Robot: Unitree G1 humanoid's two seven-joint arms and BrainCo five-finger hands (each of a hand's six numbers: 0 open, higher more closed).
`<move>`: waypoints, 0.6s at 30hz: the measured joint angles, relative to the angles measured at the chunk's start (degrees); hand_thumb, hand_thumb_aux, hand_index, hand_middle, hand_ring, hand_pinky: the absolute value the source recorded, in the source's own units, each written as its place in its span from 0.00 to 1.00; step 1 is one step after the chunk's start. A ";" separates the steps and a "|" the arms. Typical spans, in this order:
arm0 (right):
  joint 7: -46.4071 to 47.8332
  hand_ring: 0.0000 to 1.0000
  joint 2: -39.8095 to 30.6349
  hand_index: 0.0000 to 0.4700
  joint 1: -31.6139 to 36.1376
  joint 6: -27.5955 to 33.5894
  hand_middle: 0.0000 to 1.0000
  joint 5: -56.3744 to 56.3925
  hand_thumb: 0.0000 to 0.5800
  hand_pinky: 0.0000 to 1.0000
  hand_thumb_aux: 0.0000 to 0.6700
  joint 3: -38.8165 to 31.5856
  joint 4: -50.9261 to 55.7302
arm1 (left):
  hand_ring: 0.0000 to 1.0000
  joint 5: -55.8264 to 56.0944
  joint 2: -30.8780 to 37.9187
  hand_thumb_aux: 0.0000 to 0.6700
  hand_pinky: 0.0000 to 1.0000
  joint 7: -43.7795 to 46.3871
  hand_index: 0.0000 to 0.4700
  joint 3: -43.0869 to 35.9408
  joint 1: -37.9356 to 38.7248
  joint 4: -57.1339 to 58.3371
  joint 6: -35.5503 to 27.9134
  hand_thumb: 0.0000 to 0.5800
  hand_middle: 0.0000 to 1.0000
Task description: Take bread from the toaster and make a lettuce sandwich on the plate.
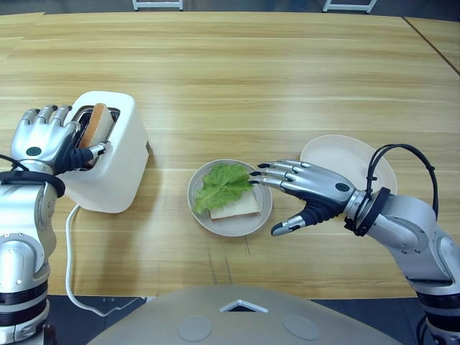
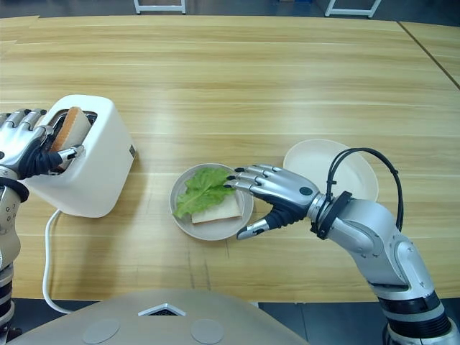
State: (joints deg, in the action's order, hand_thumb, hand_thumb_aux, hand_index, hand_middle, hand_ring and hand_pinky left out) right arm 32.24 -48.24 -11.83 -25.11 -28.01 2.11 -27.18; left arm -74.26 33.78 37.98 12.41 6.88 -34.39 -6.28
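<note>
Far edge: the worktop (image 1: 251,79) runs up to a dark floor strip, where pale frame legs (image 1: 157,4) stand, cut off by the top of the view.
Right edge: a dark diagonal seam (image 1: 431,43) crosses the far right corner of the wood.
Open room: a broad run of light wood planks lies beyond the toaster and the plates, up to the far edge.
Toaster: the white toaster (image 1: 115,162) stands at the left, well apart from the plate; its white cord (image 1: 70,244) trails over the near edge.
Left hand: the left hand (image 1: 44,136) sits at the toaster's top, fingers still spread around the bread slice (image 1: 98,123), which stands tilted out of the slot.
Plate: the plate (image 1: 237,228) lies mid-worktop and carries the bottom slice (image 1: 243,207) with the lettuce (image 1: 221,185) laid on it, overhanging to the left.
Right hand: the right hand (image 1: 305,188) is held flat over the plate's right rim, fingers stretched, thumb spread, holding nothing; its fingertips (image 1: 257,174) are at the lettuce's right edge, though contact cannot be judged.
Second plate: a second plate (image 1: 334,152) lies just right of the first.
Hidden: the right wrist and its black cable (image 1: 402,154) cover the second plate's near part; the lettuce hides most of the bottom slice.
</note>
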 measured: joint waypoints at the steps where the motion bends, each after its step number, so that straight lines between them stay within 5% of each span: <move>1: -2.30 0.00 0.70 0.00 1.43 -0.70 0.00 -3.15 0.00 0.00 0.00 -0.76 2.31 | 1.00 0.42 -0.30 1.00 1.00 -0.74 1.00 0.02 -0.31 -0.02 -0.50 1.00 1.00; 3: -7.56 0.00 1.98 0.02 4.13 -2.01 0.00 -9.83 0.04 0.00 0.02 -2.61 7.35 | 1.00 1.54 -1.32 1.00 1.00 -2.26 1.00 0.38 -1.21 -0.53 -1.37 1.00 1.00; 4: -10.51 0.00 2.45 0.09 5.44 -2.77 0.00 -13.20 0.17 0.00 0.09 -3.84 9.65 | 1.00 2.05 -1.73 1.00 1.00 -2.87 1.00 0.56 -1.72 -0.68 -1.77 1.00 1.00; 5: -13.74 0.00 3.06 0.31 6.82 -3.43 0.00 -16.67 0.52 0.00 0.31 -5.24 12.37 | 1.00 2.71 -2.09 1.00 1.00 -3.32 1.00 0.80 -2.30 -1.07 -2.06 1.00 1.00; 6: -17.36 0.00 3.91 0.43 8.29 -3.95 0.00 -20.16 0.68 0.00 0.43 -6.82 15.20 | 1.00 3.15 -2.18 1.00 1.00 -4.01 1.00 0.94 -2.92 -1.78 -2.27 1.00 1.00; 14: -35.03 0.00 7.97 0.64 16.84 -4.40 0.00 -33.28 0.87 0.00 0.64 -15.75 29.73 | 1.00 4.97 -2.24 1.00 1.00 -5.97 1.00 2.00 -5.68 -3.36 -3.55 1.00 1.00; 18: -39.25 0.00 8.95 0.62 19.55 -3.82 0.00 -35.60 0.86 0.00 0.62 -18.69 33.46 | 1.00 5.29 -2.22 1.00 1.00 -5.98 1.00 2.00 -5.78 -3.82 -3.61 1.00 1.00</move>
State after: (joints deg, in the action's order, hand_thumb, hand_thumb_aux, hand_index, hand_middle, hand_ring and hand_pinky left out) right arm -7.01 -39.29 7.72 -28.93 -63.62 -16.57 6.28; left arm -68.97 31.56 32.01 14.41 1.10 -38.21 -9.89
